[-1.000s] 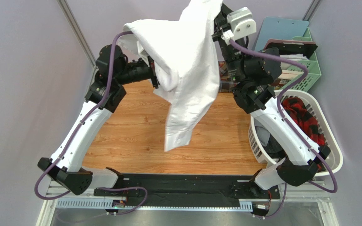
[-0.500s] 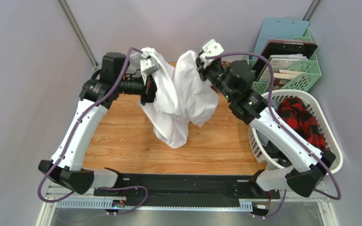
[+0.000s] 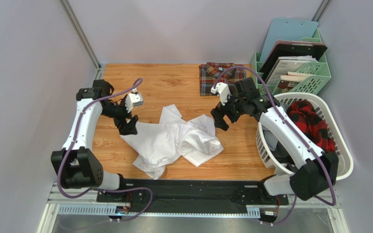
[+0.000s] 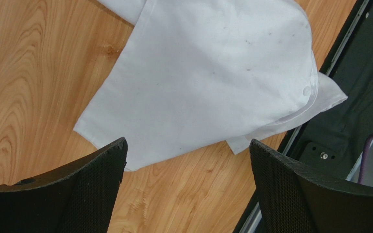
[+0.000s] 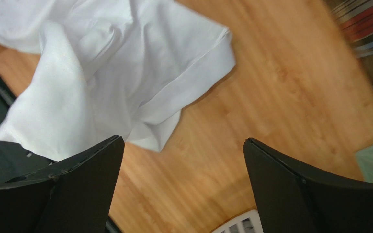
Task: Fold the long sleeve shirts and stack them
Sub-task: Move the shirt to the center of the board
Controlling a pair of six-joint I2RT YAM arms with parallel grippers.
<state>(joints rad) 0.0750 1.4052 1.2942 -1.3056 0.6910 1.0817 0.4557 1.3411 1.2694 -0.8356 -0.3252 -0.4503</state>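
Cloth nearest: the white shirt (image 3: 174, 141) lies rumpled on the bench (image 3: 149, 82) toward its near edge, one corner over the black rail (image 3: 198, 187), with nothing holding it. Left fingers (image 4: 76, 194) stand spread above its left edge and right fingers (image 5: 71, 194) spread above its right edge; neither pinches anything. I judge the step to be laying this shirt out, with folding not yet begun. The next move calls for pinching two hems or shoulders and drawing them apart until the cloth lies flat. At the far edge one plaid shirt (image 3: 216, 77) sits folded, likely the base of the stack. Count: two shirts on the bench, one white, one plaid. One basket (image 3: 343, 145) at right holds red checked cloth (image 3: 315, 121), kind unclear.
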